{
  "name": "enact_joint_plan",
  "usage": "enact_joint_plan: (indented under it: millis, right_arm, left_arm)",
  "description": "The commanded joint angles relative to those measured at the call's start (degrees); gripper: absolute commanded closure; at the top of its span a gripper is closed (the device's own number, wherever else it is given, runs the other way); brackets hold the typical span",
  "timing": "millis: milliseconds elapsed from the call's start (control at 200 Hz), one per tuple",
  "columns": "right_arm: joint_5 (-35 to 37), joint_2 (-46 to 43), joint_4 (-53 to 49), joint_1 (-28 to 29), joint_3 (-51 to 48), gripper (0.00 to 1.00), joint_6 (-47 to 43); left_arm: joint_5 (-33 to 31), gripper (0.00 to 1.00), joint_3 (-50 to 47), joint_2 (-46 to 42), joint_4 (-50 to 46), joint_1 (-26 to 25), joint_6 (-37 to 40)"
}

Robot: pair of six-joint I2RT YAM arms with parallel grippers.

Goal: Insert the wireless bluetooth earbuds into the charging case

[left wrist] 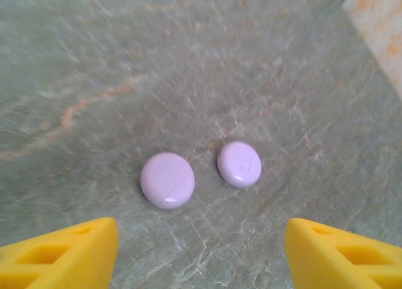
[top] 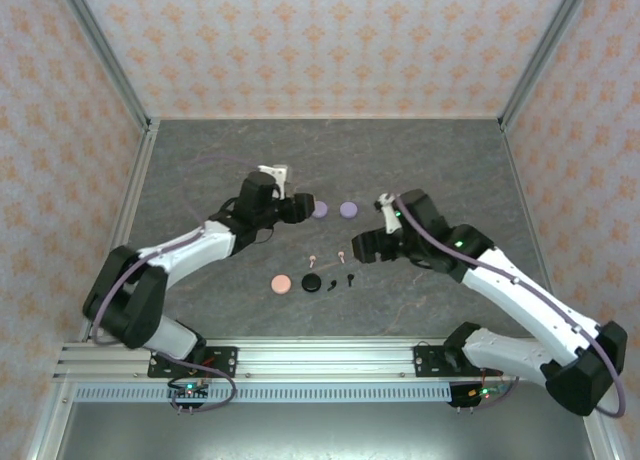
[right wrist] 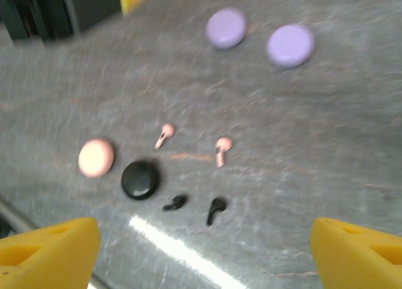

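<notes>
Grey marbled tabletop (top: 200, 170), orange-patterned wallpaper walls (top: 300, 40) around it. Top view: the left gripper (top: 295, 208) (left wrist: 201, 254) has its yellow fingers (left wrist: 63, 254) spread wide with nothing between them. Two lavender round disc cases (top: 320, 209) (left wrist: 168, 179), looking closed, sit just beside it at its 3 o'clock, untouched. The right gripper (top: 365, 245) (right wrist: 204, 254) is spread wide too, fingers (right wrist: 50, 251) holding nothing. Two pale pink stemmed earbuds (top: 341, 254) (right wrist: 222, 149) lie loose on the table at 8 o'clock from the right gripper, near but apart. Two black stemmed earbuds (top: 350, 278) (right wrist: 216, 210) lie at its 7 o'clock. Right wrist view is blurred: all four earbuds lie at 12 o'clock ahead of the fingertips. Pale pink round disc case (top: 282, 282) (right wrist: 96, 157) and black round disc case (top: 312, 281) (right wrist: 140, 179) sit side by side at 9 o'clock of the black earbuds. From the left gripper the earbuds are at 5 o'clock, well apart.
</notes>
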Motion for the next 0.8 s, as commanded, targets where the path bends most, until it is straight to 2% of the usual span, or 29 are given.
enact_joint_plan:
  millis: [0, 130, 310, 525, 791]
  right_arm:
    - [6.63, 4.67, 1.26, 7.18, -0.13, 0.13, 2.74]
    - [9.21, 12.87, 3.98, 14.35, 0.81, 0.13, 3.59]
    - [11.18, 25.43, 2.98, 20.53, 6.47, 0.11, -1.95]
    - [11.12, 35.31, 3.13, 22.34, 12.08, 0.11, -6.28]
    - [11.86, 44.1, 3.24, 22.66, 16.03, 0.14, -10.59]
  left_arm:
    - [-3.57, 0.26, -4.46, -7.23, -1.82, 2.12, -1.23]
    - [-7.16, 0.17, -8.84, -16.41, -5.12, 4.21, -2.58]
    - [-7.7, 0.09, -13.27, -25.41, -7.73, 8.24, -4.31]
    - [-7.38, 0.06, -14.88, -28.6, -9.46, 10.95, -4.79]
    - [-7.02, 0.05, -15.73, -28.19, -9.0, 11.45, -4.99]
